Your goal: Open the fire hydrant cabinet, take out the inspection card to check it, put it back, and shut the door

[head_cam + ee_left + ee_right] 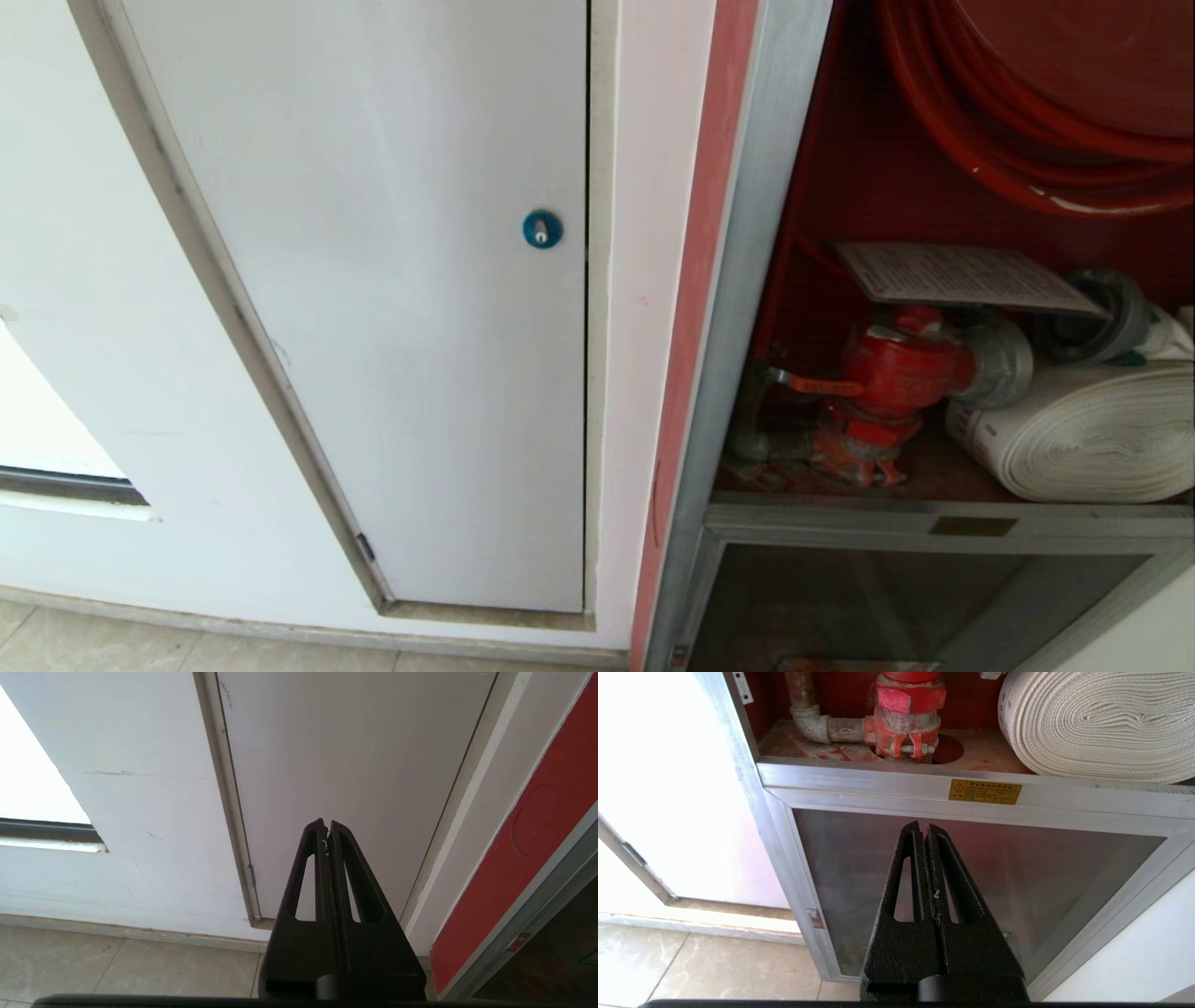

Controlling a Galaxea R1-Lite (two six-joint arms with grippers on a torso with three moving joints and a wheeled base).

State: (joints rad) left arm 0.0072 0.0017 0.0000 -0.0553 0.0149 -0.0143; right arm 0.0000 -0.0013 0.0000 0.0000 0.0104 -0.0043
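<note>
The fire hydrant cabinet (747, 280) fills the right of the head view, its red upper compartment standing open. The door is out of view. The whitish inspection card (962, 277) lies flat on top of the red valve (896, 373), beside the white rolled hose (1092, 429) and under the red hose reel (1046, 112). Neither arm shows in the head view. My right gripper (923, 826) is shut and empty, low before the cabinet's sill (878, 777). My left gripper (326, 823) is shut and empty, facing the white wall panel.
A plain white panel (373, 280) with a blue round lock (542, 229) is set in the wall left of the cabinet. Below the open compartment sits a smaller dark glass panel (1017, 868). Tiled floor (117, 966) runs along the wall's foot.
</note>
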